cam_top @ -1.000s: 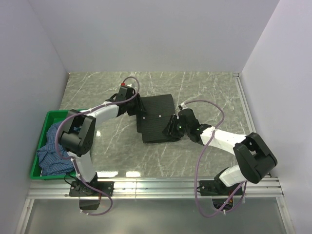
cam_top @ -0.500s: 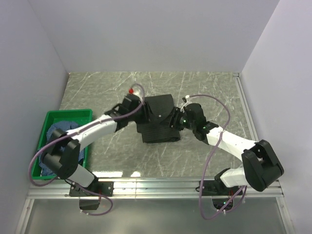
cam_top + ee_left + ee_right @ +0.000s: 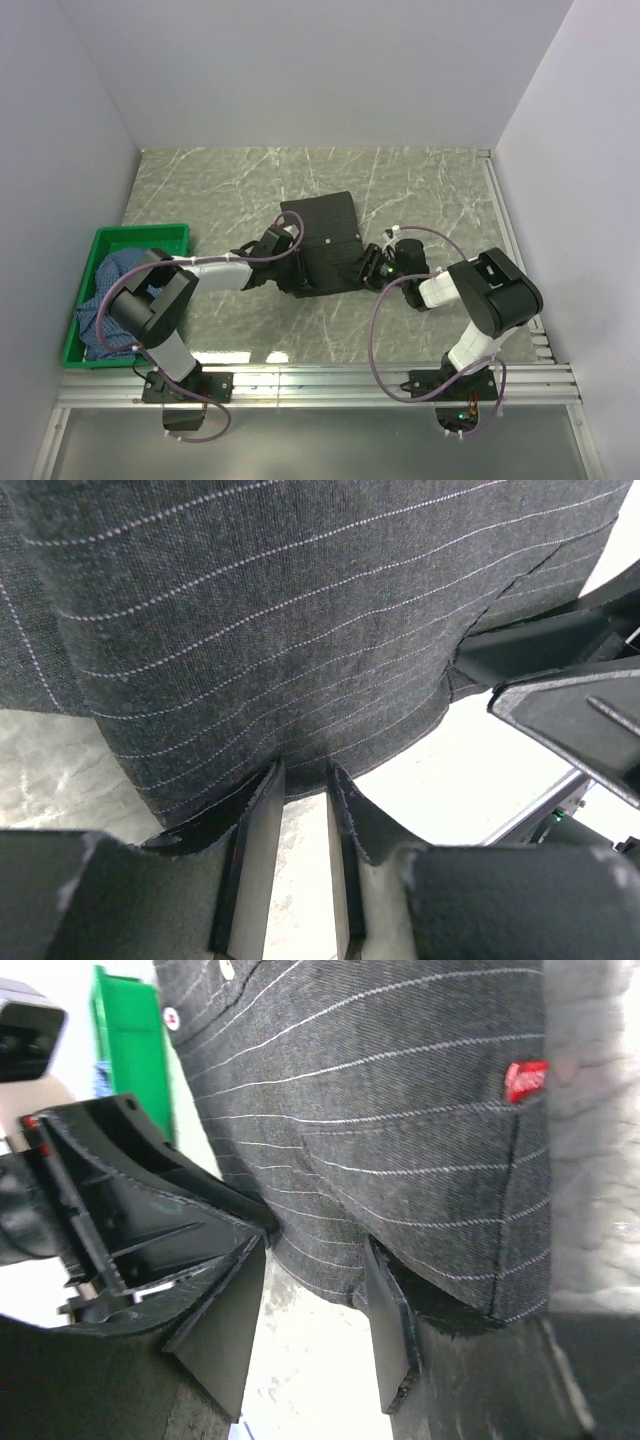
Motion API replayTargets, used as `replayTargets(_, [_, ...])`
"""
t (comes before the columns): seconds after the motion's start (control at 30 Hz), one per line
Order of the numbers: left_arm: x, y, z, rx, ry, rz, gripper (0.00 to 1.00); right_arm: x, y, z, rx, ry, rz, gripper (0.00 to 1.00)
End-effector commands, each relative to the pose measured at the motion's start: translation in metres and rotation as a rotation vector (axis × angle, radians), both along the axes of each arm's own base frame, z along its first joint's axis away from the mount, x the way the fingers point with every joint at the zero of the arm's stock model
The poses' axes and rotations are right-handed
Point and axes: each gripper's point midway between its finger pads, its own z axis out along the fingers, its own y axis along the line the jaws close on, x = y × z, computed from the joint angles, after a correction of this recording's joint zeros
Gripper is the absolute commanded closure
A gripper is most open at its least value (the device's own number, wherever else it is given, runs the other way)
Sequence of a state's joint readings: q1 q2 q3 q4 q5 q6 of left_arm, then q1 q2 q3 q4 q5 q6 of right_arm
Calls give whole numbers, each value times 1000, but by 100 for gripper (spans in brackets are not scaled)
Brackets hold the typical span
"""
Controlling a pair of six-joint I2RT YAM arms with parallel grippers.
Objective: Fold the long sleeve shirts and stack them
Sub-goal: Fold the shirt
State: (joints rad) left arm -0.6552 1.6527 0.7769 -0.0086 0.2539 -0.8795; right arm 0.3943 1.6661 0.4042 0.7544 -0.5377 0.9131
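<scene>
The black shirt [image 3: 322, 243], soft and limp, was best taken at its near hem, where the left fingers [image 3: 255, 850] stood narrowly parted and the right fingers [image 3: 392, 1330] spread, neither visibly pinching.

The black shirt [image 3: 280, 620] ran off frame above the left gripper [image 3: 302, 780], whose jaws were too small overhead.

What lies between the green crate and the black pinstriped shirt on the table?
Top view: only the left arm's white forearm and its cable span from green crate to black pinstriped shirt, over bare marble table.
</scene>
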Motion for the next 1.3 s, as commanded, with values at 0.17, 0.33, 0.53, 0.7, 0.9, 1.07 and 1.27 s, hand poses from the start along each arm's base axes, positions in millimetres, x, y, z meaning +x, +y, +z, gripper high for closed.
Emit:
replayTargets(0.17, [-2, 15, 17, 55, -38, 1, 63, 8, -16, 26, -42, -85, -38, 46])
replayTargets(0.33, [38, 7, 82, -6, -158, 36, 58, 36, -8, 84, -47, -216, -13, 44])
replayTargets(0.53, [101, 6, 116, -84, -232, 115, 54, 79, 19, 122, 66, -272, 0, 44])
replayTargets(0.7, [140, 15, 91, -89, -208, 210, 54, 110, 28, 109, 123, -267, -54, 42])
replayTargets(0.9, [162, 28, 26, -83, -122, 271, 55, 125, 20, 37, 111, -156, -93, 42])
replayTargets(1.07, [165, 39, 7, -85, -122, 289, 56, 123, 1, 14, 98, -120, -128, 42])
replayTargets(1.27, [181, 44, 65, -65, -253, 270, 50, 136, -3, 65, 92, -212, -119, 42])
